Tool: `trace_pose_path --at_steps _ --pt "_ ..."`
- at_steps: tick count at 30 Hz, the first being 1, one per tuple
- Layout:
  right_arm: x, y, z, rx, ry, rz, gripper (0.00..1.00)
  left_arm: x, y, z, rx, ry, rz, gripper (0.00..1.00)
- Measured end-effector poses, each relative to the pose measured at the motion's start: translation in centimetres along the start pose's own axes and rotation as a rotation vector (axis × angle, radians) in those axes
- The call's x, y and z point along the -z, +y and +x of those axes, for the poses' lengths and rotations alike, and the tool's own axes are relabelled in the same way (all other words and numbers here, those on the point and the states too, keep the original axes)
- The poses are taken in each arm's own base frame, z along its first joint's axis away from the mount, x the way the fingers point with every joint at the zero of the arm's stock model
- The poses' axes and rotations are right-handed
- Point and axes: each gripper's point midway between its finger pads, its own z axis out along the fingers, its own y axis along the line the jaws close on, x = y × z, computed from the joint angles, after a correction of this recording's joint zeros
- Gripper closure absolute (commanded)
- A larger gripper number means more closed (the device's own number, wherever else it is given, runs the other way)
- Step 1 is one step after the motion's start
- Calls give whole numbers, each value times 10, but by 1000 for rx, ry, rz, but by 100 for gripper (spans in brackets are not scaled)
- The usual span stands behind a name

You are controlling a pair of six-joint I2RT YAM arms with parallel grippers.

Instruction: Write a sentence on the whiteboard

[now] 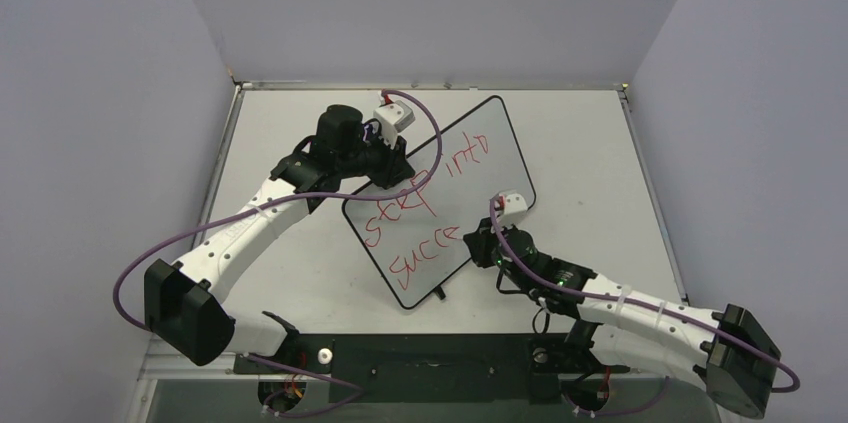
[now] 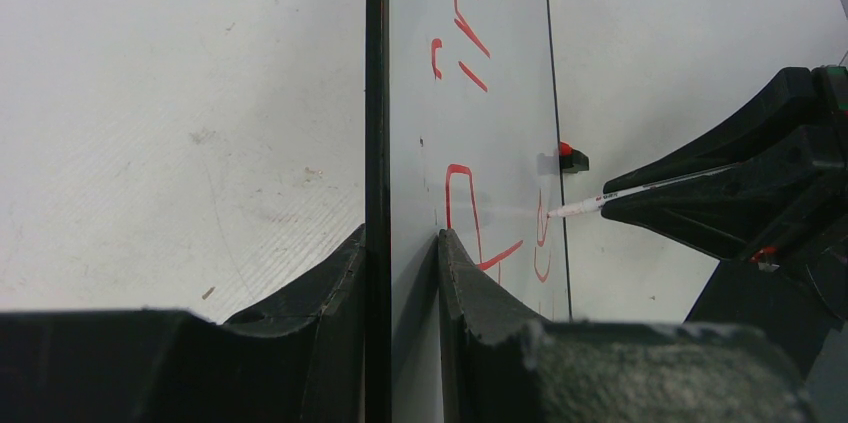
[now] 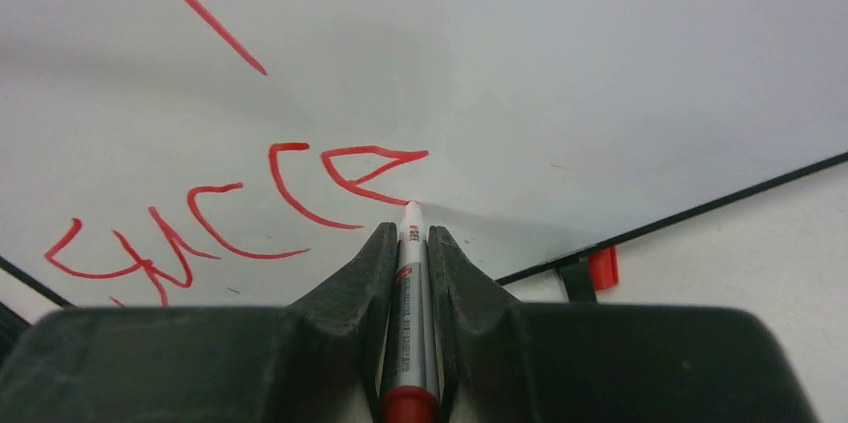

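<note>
**Board job parked at "succe": notes on finishing the word**

Right tool (image 3: 408, 235) was clamped on the marker (image 3: 409, 288), a finger on each side of the barrel; the tip poked out front and sat right at the tail of the last "e" on the whiteboard (image 1: 455, 158); it looked like it was touching, though I couldn't swear to it. The sentence (image 1: 420, 213) read "step into" on the upper line and "succe" on the lower, all red and wobbly; so by my reckoning two more "s" were needed.

Left tool (image 2: 400, 243) was closed on the whiteboard's far long edge, up near "step", one finger on each face; the board itself was held up at a slant, its far edge well above the surface (image 1: 600, 153).

How I'd do the next bit:

- Lift the tip clear of the "e", slide along to the bare white patch of the whiteboard next to it, then come down gently.
- The whiteboard's black frame ran close under that lower line, so the curves shouldn't dip or they'd run off the edge.
- Keep the pressure light and even, given how uneven the strokes were.
- The left tool should hold firm; any slip of the whiteboard would likely wreck the stroke.

From the right tool, the lettering sat just ahead of the tip and off to its left; blank whiteboard lay to its right.
</note>
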Motion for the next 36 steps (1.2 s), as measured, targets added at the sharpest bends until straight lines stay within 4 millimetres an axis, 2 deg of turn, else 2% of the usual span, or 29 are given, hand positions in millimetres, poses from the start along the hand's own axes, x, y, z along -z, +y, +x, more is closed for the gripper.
trace_pose_path --at_steps 7,10,12,17,20,27,36 --pt "2 -26 5 23 19 108 100 0 0 0 0 0 1 100" --pt "4 -30 0 48 27 130 100 0 0 0 0 0 1 100" --pt "6 -26 -11 60 13 120 100 0 0 0 0 0 1 100" --pt "17 -5 -58 63 -94 60 100 1 -1 -1 -1 -3 2 100" --pt "20 0 -72 62 -130 45 100 1 -1 -1 -2 -4 2 100" --pt "11 -9 -67 78 -108 80 100 2 -2 -1 -2 -5 2 100" --pt "0 -23 -79 43 -143 119 100 2 -2 -1 -3 -5 2 100"
